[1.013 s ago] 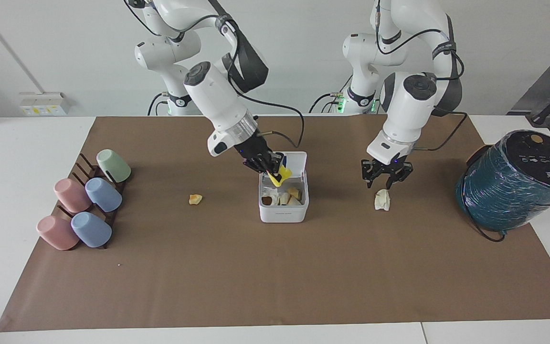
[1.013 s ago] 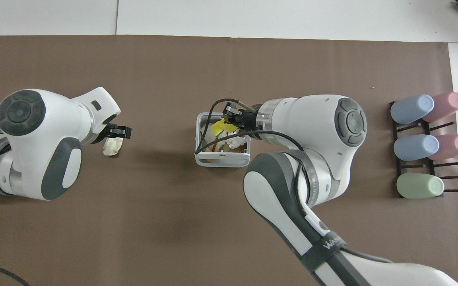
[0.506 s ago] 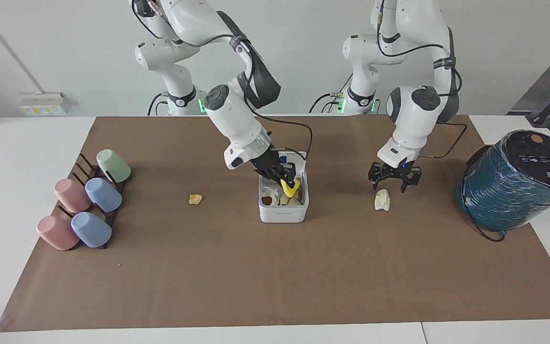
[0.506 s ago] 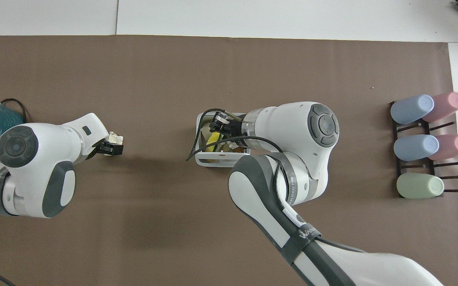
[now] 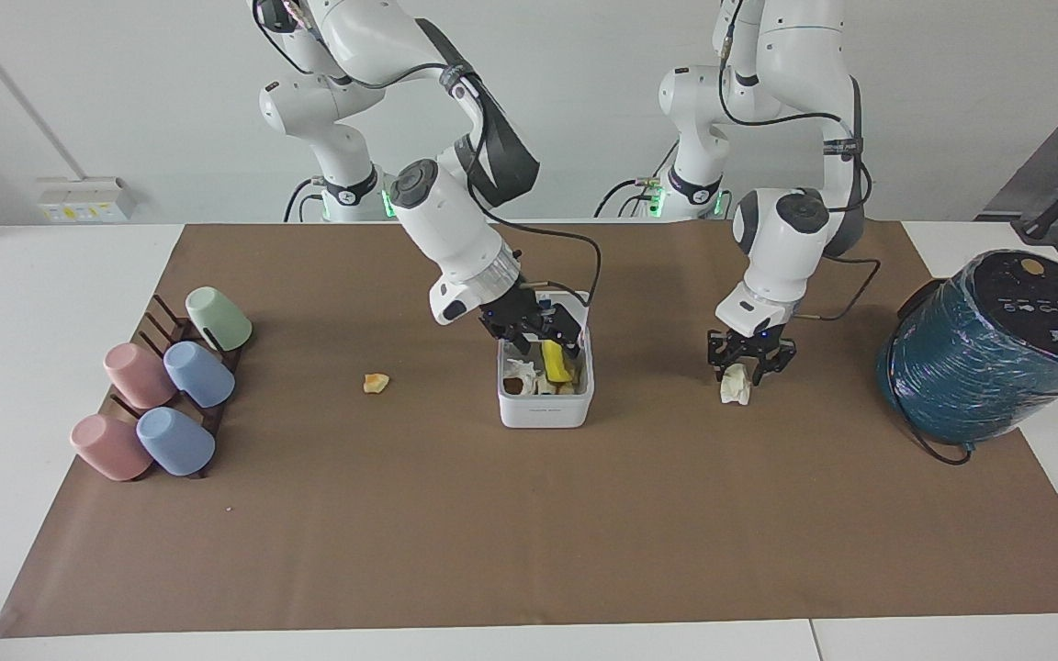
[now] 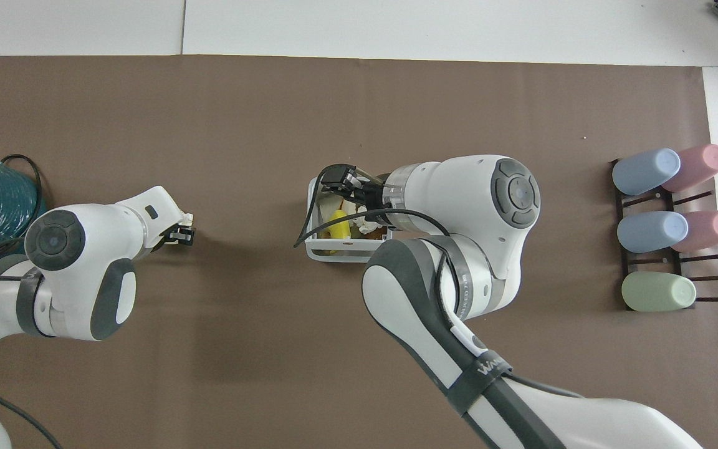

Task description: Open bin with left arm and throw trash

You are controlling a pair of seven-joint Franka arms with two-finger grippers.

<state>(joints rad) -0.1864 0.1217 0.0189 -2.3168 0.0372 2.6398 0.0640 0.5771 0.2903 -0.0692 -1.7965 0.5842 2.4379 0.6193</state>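
The white bin stands mid-table with its lid up. Several scraps lie in it, with a yellow piece on top; the piece also shows in the overhead view. My right gripper is open just over the bin's inside, above the yellow piece. My left gripper is open and low over the off-white paper wad, its fingertips on either side of the wad's top. A tiny tan-orange bit lies on the mat between the bin and the cups. In the overhead view the bin is half covered by the right arm.
A rack of several pastel cups lies at the right arm's end of the table. A big teal wrapped cylinder with a black cable stands at the left arm's end. The brown mat covers the table.
My right gripper came down into the bin with the yellow piece and let go of it; the piece now lies in the bin. My left gripper dropped down onto the paper wad.
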